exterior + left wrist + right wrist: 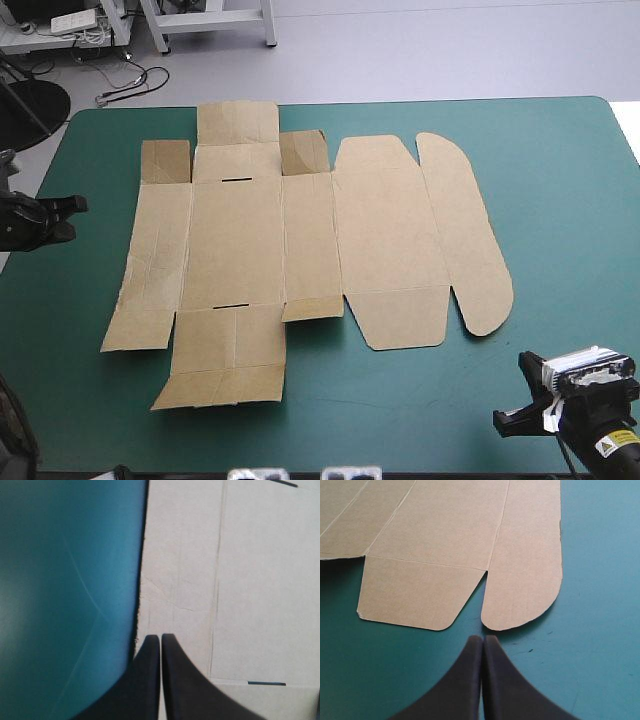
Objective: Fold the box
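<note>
The brown box [290, 240] lies flat and unfolded on the teal-green cover [560, 200], its flaps spread out and a long rounded flap [465, 240] at its right end. My left gripper [70, 216] hovers near the table's left edge, shut, with nothing in it. In the left wrist view the gripper [160, 637] points at the box's left panel [225, 580], whose edge lies just ahead. My right gripper [505, 420] sits at the front right corner, shut and holding nothing. In the right wrist view the gripper [483, 638] stops short of the rounded flap [525, 580] and a smaller flap [415, 590].
Bare teal-green cover runs in a wide band between the box's rounded flap and the table's right edge [625, 170]. A narrower strip lies along the front edge [400, 465]. The box's near-left flap [225, 370] reaches closest to the front.
</note>
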Controlling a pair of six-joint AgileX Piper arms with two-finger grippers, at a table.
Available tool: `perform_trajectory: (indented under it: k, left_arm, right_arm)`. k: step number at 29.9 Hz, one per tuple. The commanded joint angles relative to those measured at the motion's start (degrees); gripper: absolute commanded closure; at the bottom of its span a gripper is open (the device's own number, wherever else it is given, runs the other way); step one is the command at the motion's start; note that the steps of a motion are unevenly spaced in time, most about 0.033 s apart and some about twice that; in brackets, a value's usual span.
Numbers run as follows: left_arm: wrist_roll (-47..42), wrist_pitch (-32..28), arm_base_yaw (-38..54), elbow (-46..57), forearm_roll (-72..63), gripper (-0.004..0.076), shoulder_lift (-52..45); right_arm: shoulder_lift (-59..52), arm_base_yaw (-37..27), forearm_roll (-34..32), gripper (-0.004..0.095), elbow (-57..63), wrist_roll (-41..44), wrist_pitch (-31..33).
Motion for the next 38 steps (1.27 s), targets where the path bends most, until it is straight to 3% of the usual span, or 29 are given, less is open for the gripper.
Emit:
perform_trajectory:
  k: [1, 5, 11, 14, 18, 21, 25, 34, 38]
  left_arm:
    - [1.2, 3.7, 4.6, -1.1, -4.9, 0.072, 0.9]
    - [7.0, 3.4, 4.8, 0.9, -4.3, 0.072, 3.0]
    - [7.1, 3.7, 4.7, 1.3, -4.5, 0.0679, 5.9]
    - [7.1, 3.7, 4.7, 1.3, -4.3, 0.0529, 6.6]
    - [7.2, 3.2, 3.6, 1.3, -4.3, 0.0155, 8.5]
    - [7.2, 3.1, 2.2, 1.3, -4.2, 0.0001, 10.0]
    - [7.4, 3.8, 0.7, 1.3, -4.0, 0.0025, 12.7]
    - [12.6, 4.0, 0.7, 5.1, -8.6, 0.0197, 17.9]
    - [14.1, 4.0, 0.8, 8.2, -8.7, 0.0218, 19.8]
  right_arm:
    - [1.1, -0.3, 1.1, 0.0928, -1.8, -0.1, -3.6]
    - [1.1, -0.3, 1.1, 0.0928, -1.8, -0.1, -3.6]
    - [1.1, -0.3, 0.9, 0.0928, -1.8, -0.1, -3.7]
    - [1.1, -0.3, 0.9, 0.0928, -1.8, -0.1, -3.7]
    - [1.1, -0.3, 0.7, 0.0928, -1.8, -0.1, -3.7]
    - [1.1, -0.3, 0.7, 0.0928, -1.8, -0.1, -3.7]
    - [1.1, -0.3, 0.7, 0.0928, -1.8, 0.0, -3.7]
    - [1.1, -0.3, 0.7, 0.0928, -1.8, 0.5, -3.6]
    - [1.1, -0.3, 0.9, 0.0928, -1.8, 1.2, -3.6]
